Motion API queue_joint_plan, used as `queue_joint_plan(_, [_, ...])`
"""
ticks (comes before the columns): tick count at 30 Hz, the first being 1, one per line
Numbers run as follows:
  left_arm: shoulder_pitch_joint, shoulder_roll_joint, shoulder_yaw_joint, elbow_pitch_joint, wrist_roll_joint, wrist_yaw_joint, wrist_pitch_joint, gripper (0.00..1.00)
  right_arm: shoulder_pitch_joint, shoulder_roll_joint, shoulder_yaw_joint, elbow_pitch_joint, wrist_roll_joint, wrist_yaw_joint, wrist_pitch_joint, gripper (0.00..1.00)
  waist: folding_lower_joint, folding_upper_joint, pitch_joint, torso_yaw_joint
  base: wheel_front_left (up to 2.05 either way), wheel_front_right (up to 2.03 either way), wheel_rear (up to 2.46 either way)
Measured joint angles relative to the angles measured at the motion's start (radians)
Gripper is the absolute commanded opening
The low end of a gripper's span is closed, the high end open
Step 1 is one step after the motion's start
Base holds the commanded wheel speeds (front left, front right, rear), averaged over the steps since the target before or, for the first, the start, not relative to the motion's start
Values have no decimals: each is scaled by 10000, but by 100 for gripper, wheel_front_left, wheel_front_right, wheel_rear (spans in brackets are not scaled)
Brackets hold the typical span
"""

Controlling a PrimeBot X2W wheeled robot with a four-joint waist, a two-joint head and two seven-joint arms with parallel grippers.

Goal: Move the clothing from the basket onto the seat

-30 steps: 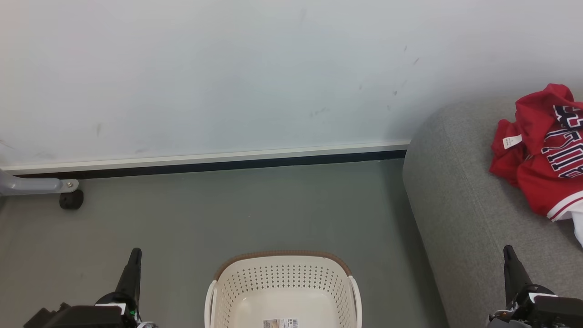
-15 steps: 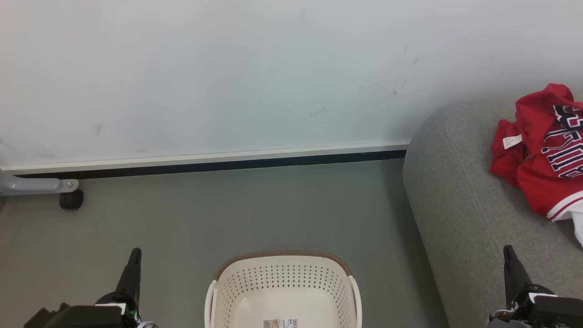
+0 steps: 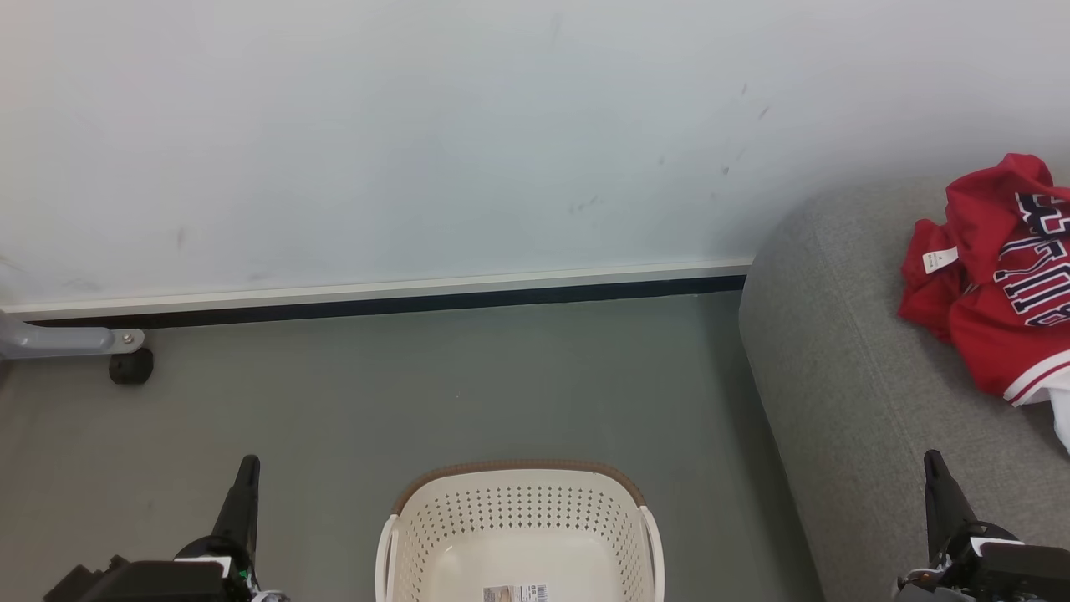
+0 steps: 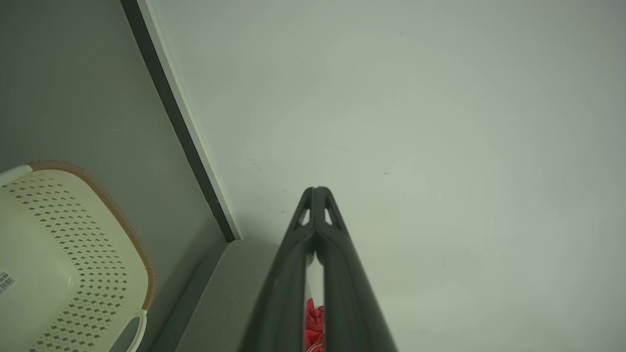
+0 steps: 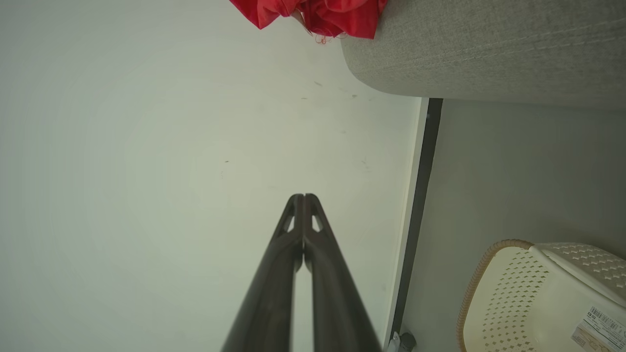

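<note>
The cream perforated basket point(image 3: 518, 535) with a brown rim stands on the floor at the bottom centre, with only a label on its bottom. Red clothing point(image 3: 995, 284) with dark white-outlined lettering lies crumpled on the grey seat point(image 3: 844, 376) at the right, a white piece point(image 3: 1060, 414) beside it. My left gripper point(image 3: 248, 465) rises at the lower left of the basket, shut and holding nothing. My right gripper point(image 3: 933, 461) stands over the seat's front part, shut and holding nothing. Both wrist views show the fingertips pressed together, left point(image 4: 317, 190) and right point(image 5: 303, 197).
A pale wall with a white and black skirting point(image 3: 376, 299) runs behind the grey floor. A grey metal leg with a black caster point(image 3: 129, 365) stands at the far left. The seat's rounded end point(image 3: 756, 334) is to the right of the basket.
</note>
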Motion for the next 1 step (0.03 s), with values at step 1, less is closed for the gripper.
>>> queue_joint_plan(1, [0, 0, 0, 0, 0, 0, 0, 0, 0, 0, 0, 0, 0, 0, 0, 0, 0, 1, 0, 0, 0, 0, 0])
